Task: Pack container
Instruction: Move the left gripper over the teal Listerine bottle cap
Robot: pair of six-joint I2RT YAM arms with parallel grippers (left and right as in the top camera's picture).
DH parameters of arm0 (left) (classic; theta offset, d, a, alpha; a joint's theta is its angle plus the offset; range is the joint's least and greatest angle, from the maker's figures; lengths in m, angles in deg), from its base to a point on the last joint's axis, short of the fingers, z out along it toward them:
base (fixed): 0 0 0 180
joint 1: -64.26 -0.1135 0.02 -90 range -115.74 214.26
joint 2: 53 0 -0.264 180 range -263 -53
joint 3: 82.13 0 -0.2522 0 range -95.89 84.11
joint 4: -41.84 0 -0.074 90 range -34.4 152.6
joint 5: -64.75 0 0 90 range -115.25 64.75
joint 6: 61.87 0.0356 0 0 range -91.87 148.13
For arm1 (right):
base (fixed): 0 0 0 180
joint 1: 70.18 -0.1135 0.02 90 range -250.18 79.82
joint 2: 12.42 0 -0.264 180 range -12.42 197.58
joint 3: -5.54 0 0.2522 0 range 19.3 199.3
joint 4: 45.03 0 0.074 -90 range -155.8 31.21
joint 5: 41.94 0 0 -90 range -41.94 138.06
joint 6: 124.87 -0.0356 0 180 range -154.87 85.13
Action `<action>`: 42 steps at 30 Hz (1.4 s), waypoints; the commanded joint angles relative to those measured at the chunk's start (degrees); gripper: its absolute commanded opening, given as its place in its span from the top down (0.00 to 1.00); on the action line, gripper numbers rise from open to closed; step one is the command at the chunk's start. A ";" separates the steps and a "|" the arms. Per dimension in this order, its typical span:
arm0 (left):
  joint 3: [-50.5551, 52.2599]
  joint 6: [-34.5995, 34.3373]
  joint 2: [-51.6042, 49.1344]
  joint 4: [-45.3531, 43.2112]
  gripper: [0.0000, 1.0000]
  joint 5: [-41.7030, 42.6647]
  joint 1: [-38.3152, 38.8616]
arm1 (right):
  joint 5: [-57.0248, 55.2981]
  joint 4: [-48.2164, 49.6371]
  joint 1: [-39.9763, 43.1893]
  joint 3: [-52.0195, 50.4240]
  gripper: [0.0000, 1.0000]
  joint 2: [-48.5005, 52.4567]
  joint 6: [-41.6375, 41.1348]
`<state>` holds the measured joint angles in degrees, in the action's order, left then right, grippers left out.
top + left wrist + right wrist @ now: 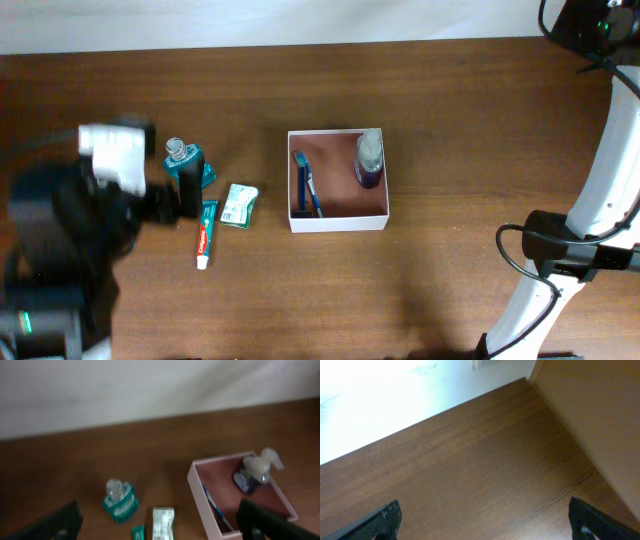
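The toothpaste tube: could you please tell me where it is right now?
In the overhead view, the toothpaste tube lies on the table left of the container, next to the mouthwash bottle and the green packet.

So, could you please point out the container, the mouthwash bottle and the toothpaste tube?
container (338, 224): overhead view, near white wall.
mouthwash bottle (120, 503): left wrist view, teal body.
toothpaste tube (206, 235): overhead view, mid-tube.

Honestly, nothing can be read here. Print is seen on the label of the teal mouthwash bottle (120, 504), but it's blurred to mush. Red and white lettering is carried on the toothpaste tube (206, 236), too small to be made out. Same for the green-and-white packet (239, 204): markings are visible, but no words can be picked out.
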<state>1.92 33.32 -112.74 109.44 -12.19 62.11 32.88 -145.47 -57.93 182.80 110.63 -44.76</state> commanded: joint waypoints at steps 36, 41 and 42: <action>-10.38 -5.49 -36.89 3.08 0.38 -9.35 0.00 | -0.52 0.02 0.15 0.37 0.02 -0.44 0.00; -10.38 -10.93 -38.34 2.58 0.40 -15.61 0.02 | -0.50 0.04 0.15 0.37 0.02 -0.44 0.00; -10.38 -12.07 -38.66 2.58 0.40 -16.63 0.02 | -0.50 0.04 0.15 0.37 0.01 -0.44 0.00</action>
<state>-7.42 26.48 -149.86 112.15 -23.68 62.11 32.88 -145.47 -57.93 182.80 110.63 -44.76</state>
